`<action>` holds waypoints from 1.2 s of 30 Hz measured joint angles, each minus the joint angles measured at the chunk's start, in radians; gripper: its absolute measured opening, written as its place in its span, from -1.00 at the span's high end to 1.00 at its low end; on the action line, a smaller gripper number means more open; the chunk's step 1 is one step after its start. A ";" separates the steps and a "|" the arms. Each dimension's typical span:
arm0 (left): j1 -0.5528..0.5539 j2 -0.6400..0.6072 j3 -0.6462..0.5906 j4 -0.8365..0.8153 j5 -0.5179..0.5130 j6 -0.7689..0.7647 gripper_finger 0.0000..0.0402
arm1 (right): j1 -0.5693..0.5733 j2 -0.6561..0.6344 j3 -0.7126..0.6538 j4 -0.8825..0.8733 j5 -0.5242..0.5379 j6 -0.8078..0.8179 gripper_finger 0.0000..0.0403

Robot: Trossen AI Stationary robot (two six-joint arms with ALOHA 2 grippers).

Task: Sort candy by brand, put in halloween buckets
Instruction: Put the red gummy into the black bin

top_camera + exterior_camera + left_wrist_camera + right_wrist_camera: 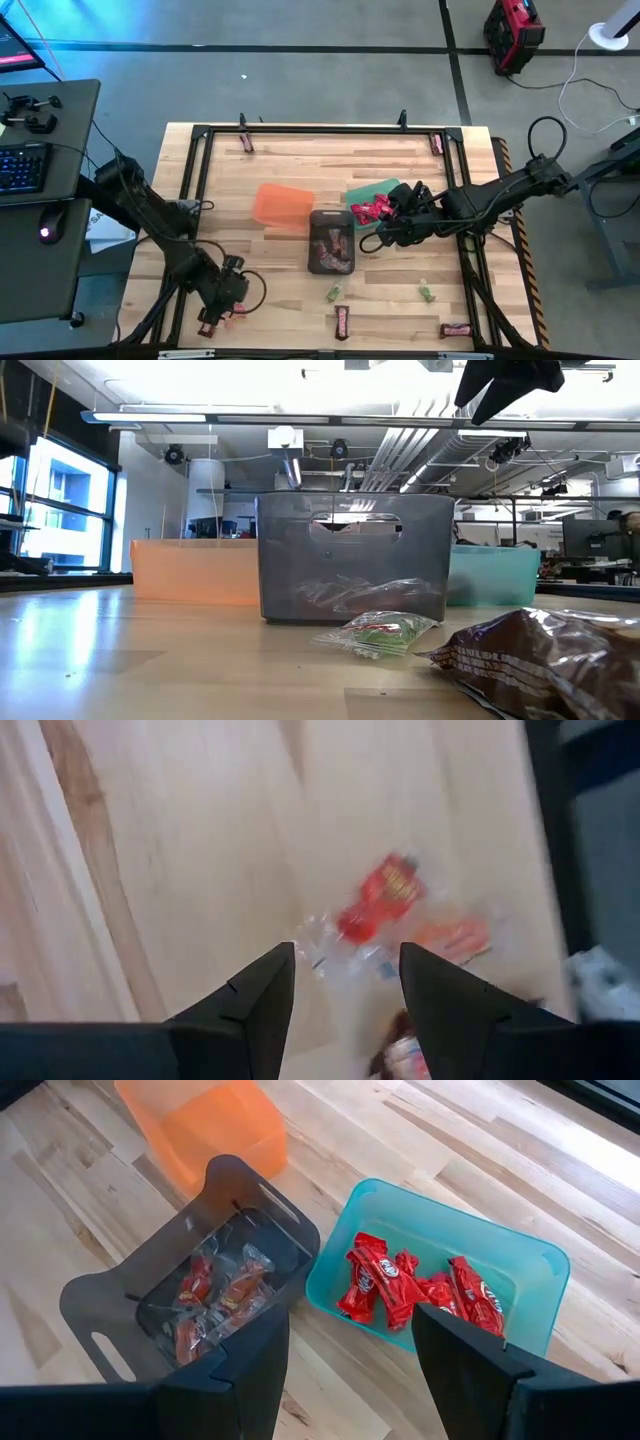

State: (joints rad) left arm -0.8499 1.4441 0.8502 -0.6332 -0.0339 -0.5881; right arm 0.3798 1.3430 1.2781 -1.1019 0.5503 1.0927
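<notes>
Wooden table (290, 160) inside a black frame, seen from above. At its centre stand three buckets: the orange bucket (280, 203) on the left, the dark grey bucket (331, 241) in the middle and the green bucket (372, 192) on the right, its sides close to the grey one's.

Green bucket (520, 1260): red-wrapped candies (400, 1285) with white lettering reading Kit Kat. Grey bucket (140, 1295): clear-wrapped red and orange pieces (215, 1295). Orange bucket (205, 1125): nothing visible inside.

Loose candy: brown bars near the far corners (247, 143) and along the near edge (342, 320), green pieces (333, 293) in front of the grey bucket; in the low view one green piece (385, 630) lies beside a brown wrapper (550, 655), print unreadable.

Right gripper (385, 222): above the near edge of the green bucket, beside the grey one; fingers (250, 1370) partly open, holding nothing.

Left gripper (222, 310): at the near left corner, fingers (265, 995) parted and empty, above a clear packet with a red-orange printed piece (380, 900); its label is illegible.
</notes>
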 joint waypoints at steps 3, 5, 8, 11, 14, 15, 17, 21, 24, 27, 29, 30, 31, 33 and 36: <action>-0.003 0.000 -0.036 0.042 0.031 0.068 0.15 | 0.000 0.000 0.000 0.000 0.001 -0.001 -0.02; -0.003 0.000 -0.049 0.046 0.050 0.130 0.15 | 0.000 0.000 0.000 0.000 0.003 -0.001 -0.02; -0.003 0.000 -0.054 0.068 0.048 0.236 0.15 | 0.000 0.000 0.000 0.000 0.004 0.003 -0.02; -0.001 0.000 -0.054 0.098 0.045 0.331 0.15 | 0.000 0.000 0.000 0.000 0.004 0.006 -0.02; -0.001 0.011 -0.053 0.131 0.044 0.404 0.15 | 0.000 0.000 0.000 0.000 0.004 0.006 -0.02; -0.002 0.019 -0.053 0.134 0.044 0.426 0.15 | 0.000 0.000 0.000 0.001 0.004 0.006 -0.02; -0.001 0.040 -0.053 0.137 0.044 0.468 0.15 | 0.000 0.000 0.000 0.001 0.004 0.006 -0.02; -0.002 0.086 -0.053 0.138 0.047 0.514 0.15 | 0.000 0.000 0.000 0.002 0.004 0.030 -0.02; -0.004 0.110 -0.053 0.135 0.048 0.521 0.15 | 0.000 0.000 0.000 0.003 0.004 0.032 -0.02; -0.004 0.131 -0.053 0.136 0.048 0.529 0.15 | 0.000 0.000 0.000 0.003 0.004 0.033 -0.02; -0.004 0.148 -0.053 0.139 0.048 0.549 0.15 | 0.000 0.000 0.000 0.003 0.004 0.033 -0.02; -0.004 0.158 -0.053 0.139 0.048 0.563 0.15 | 0.000 0.000 0.000 0.003 0.003 0.033 -0.02; -0.004 0.169 -0.052 0.139 0.048 0.571 0.15 | 0.000 0.000 0.000 0.003 0.004 0.033 -0.02; -0.004 0.186 -0.048 0.141 0.047 0.573 0.15 | 0.000 0.000 0.000 0.003 0.004 0.033 -0.02; -0.004 0.196 -0.048 0.142 0.046 0.560 0.19 | 0.000 0.000 0.000 0.004 0.002 0.033 -0.02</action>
State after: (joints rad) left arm -0.8538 1.6399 0.8022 -0.4917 0.0124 -0.0281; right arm 0.3798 1.3430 1.2778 -1.0982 0.5519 1.1255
